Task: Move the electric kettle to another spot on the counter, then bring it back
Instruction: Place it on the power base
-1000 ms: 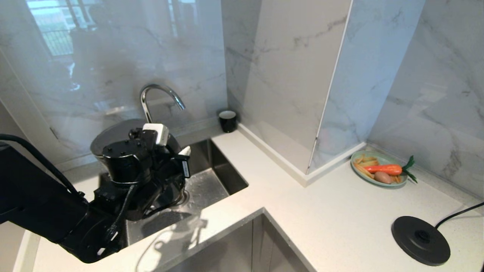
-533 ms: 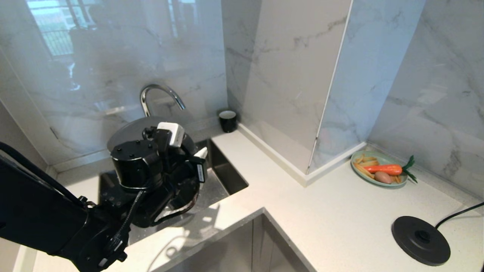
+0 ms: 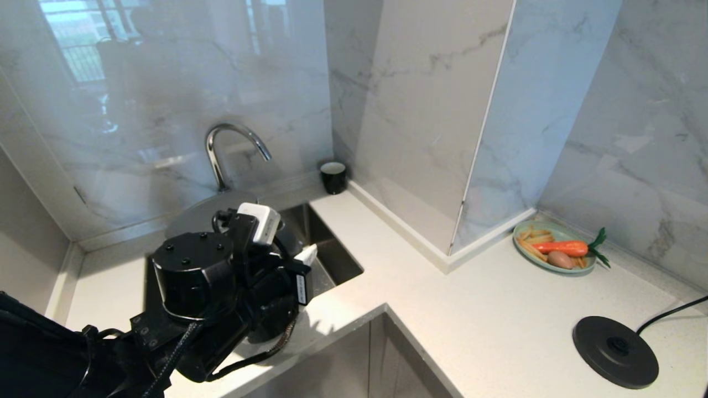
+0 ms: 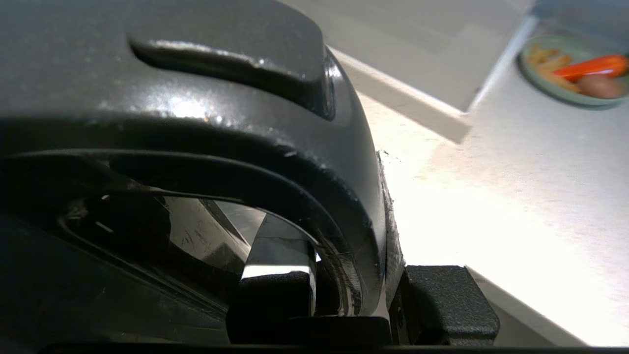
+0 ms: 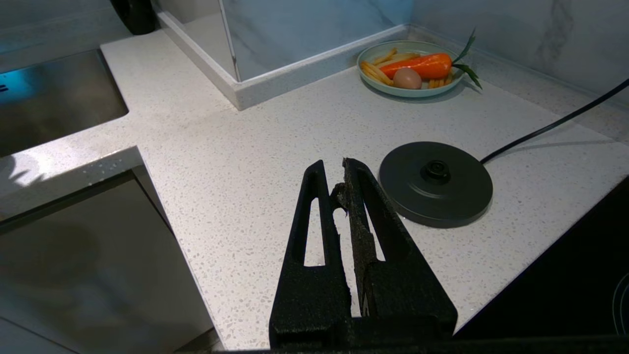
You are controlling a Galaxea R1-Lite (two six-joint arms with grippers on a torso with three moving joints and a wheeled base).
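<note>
Worktop [image 3: 475, 309], white speckled, wraps the corner; sink [image 3: 326, 254] sits at 9 o'clock of the head view, black base disc [image 3: 615, 351] at 4 o'clock, plate of vegetables [image 3: 555, 254] at 3 o'clock, small black cup [image 3: 333, 177] near 12. Electric kettle [image 3: 221, 221] hangs over the sink's near edge around 8 o'clock, mostly hidden behind the left arm, its grey lid showing above the wrist. Left gripper [image 4: 354, 295] fingers pinch the kettle's loop handle, narrow gap, one pad each side. Kettle looks off the worktop, probably airborne, though its bottom is hidden. Risks: handle is glossy and curved, so the kettle could swing or slip in the pinch; its hidden bottom could clip the sink rim or worktop edge on the way across. Right gripper [image 5: 344, 196] idles over the worktop beside the base disc, fingers pressed together, holding nothing.
</note>
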